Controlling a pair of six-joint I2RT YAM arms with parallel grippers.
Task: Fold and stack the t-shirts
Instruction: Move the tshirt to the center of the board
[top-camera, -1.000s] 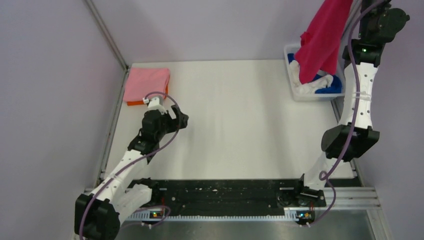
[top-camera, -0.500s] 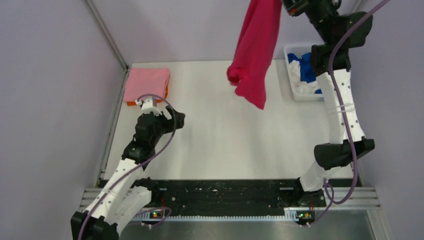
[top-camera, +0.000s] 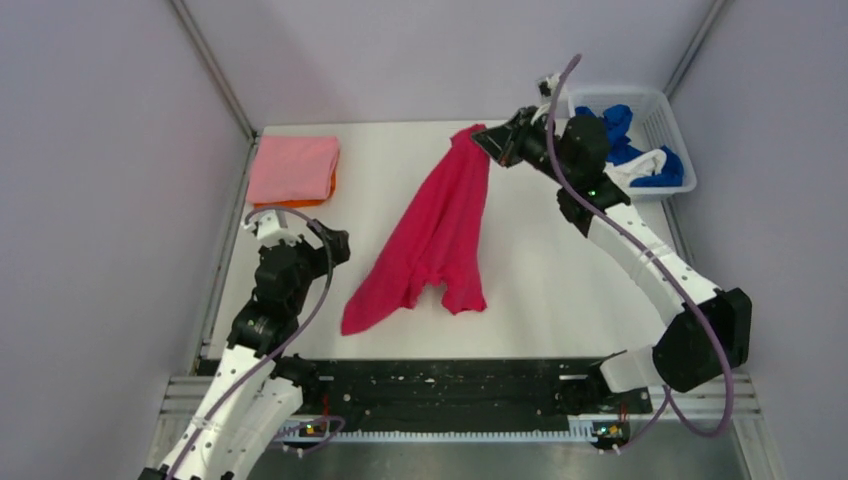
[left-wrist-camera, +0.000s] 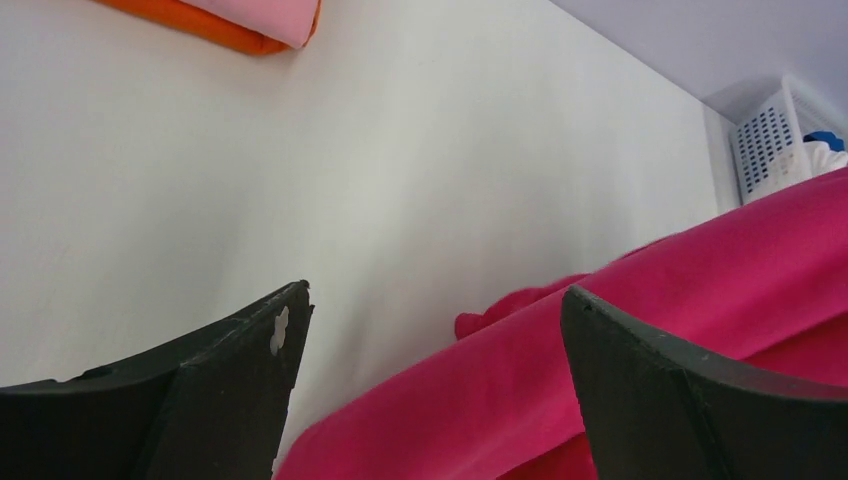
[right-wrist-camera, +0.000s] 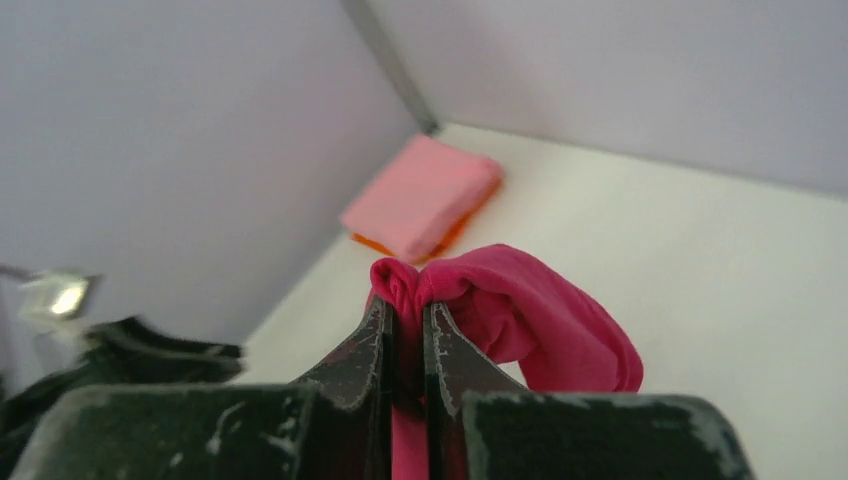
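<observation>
A crimson-pink t-shirt (top-camera: 432, 235) hangs stretched in the air over the middle of the table, its far end lifted. My right gripper (top-camera: 490, 143) is shut on that bunched far end (right-wrist-camera: 530, 310); cloth fills the narrow gap at the right gripper (right-wrist-camera: 405, 305). My left gripper (top-camera: 298, 232) stands open at the left, just beside the shirt's near-left corner. In the left wrist view the crimson cloth (left-wrist-camera: 640, 320) runs under the left gripper (left-wrist-camera: 435, 292) without touching its fingers. A folded light pink t-shirt (top-camera: 293, 168) rests on an orange one (top-camera: 290, 205) at the far left corner.
A white mesh basket (top-camera: 668, 110) stands at the far right corner with a blue shirt (top-camera: 610, 120) and a white shirt (top-camera: 640, 165) in it. Walls close in the table's left, far and right sides. A black rail (top-camera: 450, 385) runs along the near edge.
My right arm has swung the crimson shirt from high above the basket leftward and down; the shirt now hangs in the air over the table. My left arm has moved a little to the left and up.
</observation>
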